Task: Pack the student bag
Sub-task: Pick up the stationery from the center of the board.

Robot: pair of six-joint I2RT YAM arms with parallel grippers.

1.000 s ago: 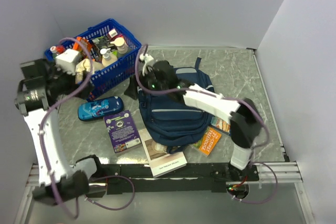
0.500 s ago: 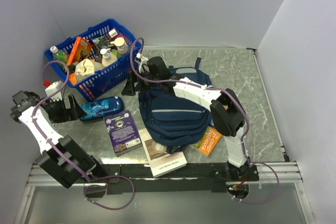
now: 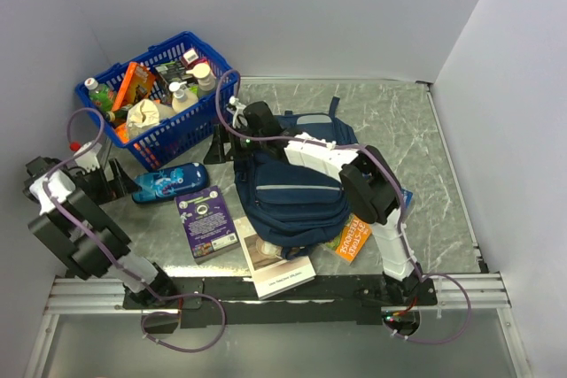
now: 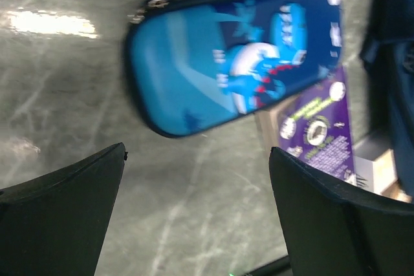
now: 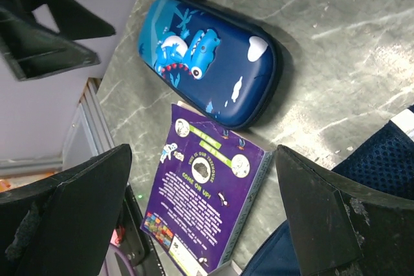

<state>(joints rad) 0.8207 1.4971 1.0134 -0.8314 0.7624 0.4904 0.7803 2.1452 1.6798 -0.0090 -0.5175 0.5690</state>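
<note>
While the student bag (image 3: 292, 196) is lying flat near the middle of the worktop (image 3: 399, 130), grey-blue panel facing up, both arms are closing in on a thing to its left. The left hand (image 3: 120, 185) is sitting low at the worktop's left edge, fingers spread wide and holding nothing, pointing at the near end of a blue pencil case (image 3: 170, 183) with a dinosaur print. A second ago this arm was standing tall with its hand over the blue basket (image 3: 182, 135) of bottles and packets. It has since folded down and dropped to worktop level. The right hand (image 3: 221, 146) is also spread and empty. It was a little higher a second ago, and it is still reaching past the bag's upper left corner into the gap between basket and bag. Its camera is looking down on the pencil case and on a purple book (image 3: 205, 210) lying just beside it. The left hand's dark fingers are showing at the far end of that view. A pale book (image 3: 279, 267) and an orange book (image 3: 354, 236) are poking out from under the bag's near edge. Judging by this, the pencil case is becoming the next thing to pack. Packing appears barely begun, since nothing is being carried and the bag is showing no open mouth from above.
</note>
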